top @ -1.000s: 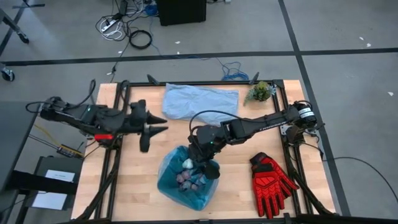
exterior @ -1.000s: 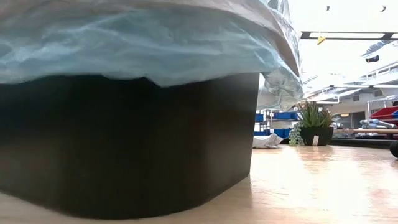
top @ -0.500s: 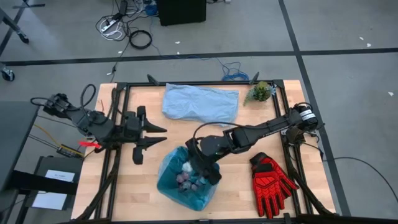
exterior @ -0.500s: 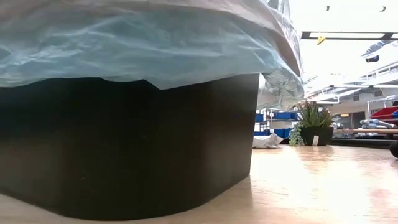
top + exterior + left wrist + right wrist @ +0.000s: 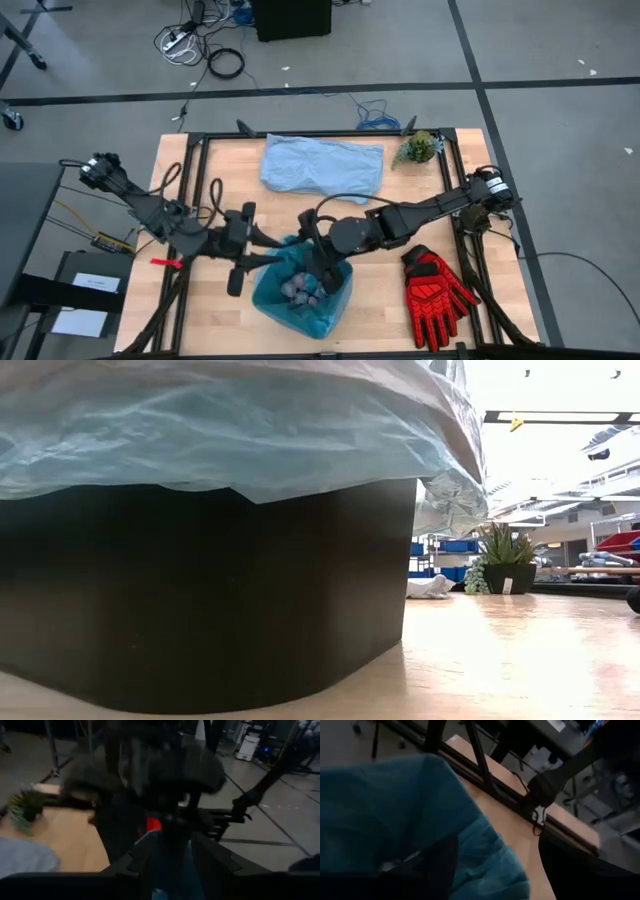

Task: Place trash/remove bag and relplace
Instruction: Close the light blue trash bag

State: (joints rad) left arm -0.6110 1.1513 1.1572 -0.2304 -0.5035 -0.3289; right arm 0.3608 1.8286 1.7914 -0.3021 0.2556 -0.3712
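The cyan-blue bag (image 5: 300, 300) lines a dark bin (image 5: 200, 590) near the table's front edge, and its rim hangs over the bin's wall (image 5: 220, 440). Pink, white and blue trash wads (image 5: 300, 290) lie inside it. My left gripper (image 5: 272, 250) stands open at the bag's left rim, pointing toward the right edge. My right gripper (image 5: 320, 265) hangs partly open over the bag's far rim. In the right wrist view a fold of the bag (image 5: 485, 860) lies between its fingers. I cannot tell whether my left gripper touches the bag's rim; its wrist view is blurred. Nor can I tell whether my right gripper touches it. The bag's fold (image 5: 485, 860) lies between its spread fingers, which come from the far right, slanting down.
A paler grey-blue bag (image 5: 322, 165) lies flat at the table's far middle, with a small green plant (image 5: 418, 148) to its right. A red glove (image 5: 435, 285) lies at the near right. The black frame rails (image 5: 190, 200) run along the table's sides.
My left gripper has swung from the table's left middle toward the near edge and right, up to the bag's left rim, staying open. My right gripper has rolled about its own axis and risen a little over the bag, staying partly open.
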